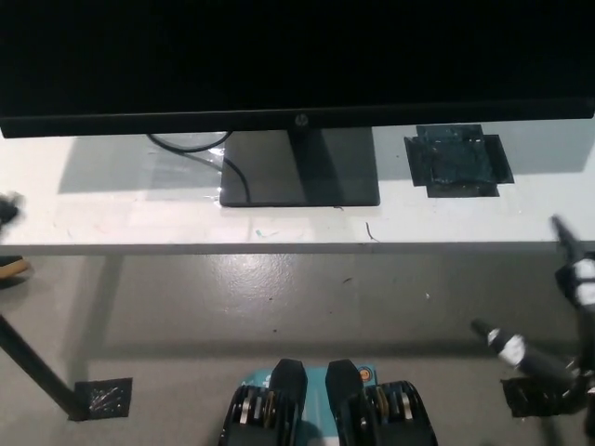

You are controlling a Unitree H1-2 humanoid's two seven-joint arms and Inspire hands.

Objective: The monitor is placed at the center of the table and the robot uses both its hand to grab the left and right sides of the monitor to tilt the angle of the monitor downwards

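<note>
Monitor [297, 60] at table [112, 218] centre, long axis left-right. Right hand [558, 321] low at right edge, fingers spread, holding nothing, monitor up-left of it. Left hand [7, 210] barely visible at left edge, fingers unclear.

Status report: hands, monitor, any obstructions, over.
Right hand open at far right, off the monitor. Left hand barely visible at left edge, state unclear. Monitor untouched on table. Nothing in the way.
</note>
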